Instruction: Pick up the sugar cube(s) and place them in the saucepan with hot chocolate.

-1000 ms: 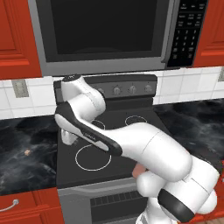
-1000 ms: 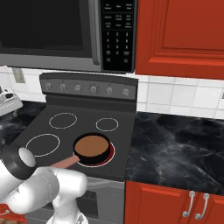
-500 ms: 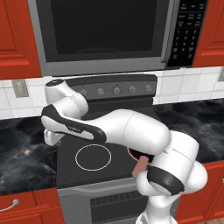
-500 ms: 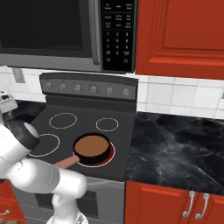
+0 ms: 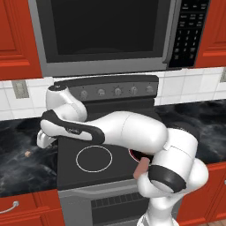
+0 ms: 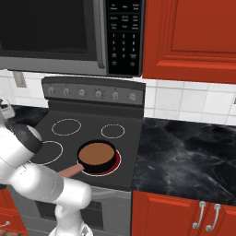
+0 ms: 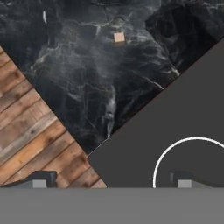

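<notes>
Through my hand camera, my gripper point(image 7: 111, 179) shows as two dark fingertips point(image 7: 41, 178) at the bottom edge, set wide apart with nothing between them, so my hand is released and empty. The fingertip at 7 o'clock sits over the wooden floor point(image 7: 30, 131); the one at 5 o'clock sits over the dark stovetop point(image 7: 175, 118), beside a white burner ring point(image 7: 164, 157). Farther out, the black marble counter point(image 7: 83, 78) stretches toward 12 o'clock, and the sugar cube point(image 7: 119, 37) lies on it near the top of that view, well apart from my fingertips.

From the left base camera, my arm bends across the front of the stove toward 9 o'clock, its end reaching over the counter's edge. The sugar cube point(image 5: 27, 153) rests on the marble just past it at 9 o'clock, alone.

From the right base camera, the saucepan with hot chocolate point(image 6: 97, 156) stands on the front burner at centre, full of brown liquid, its handle point(image 6: 71, 171) pointing toward 8 o'clock. Beyond it are the stove knobs point(image 6: 98, 93), then the microwave point(image 6: 55, 32) at 11 o'clock.
</notes>
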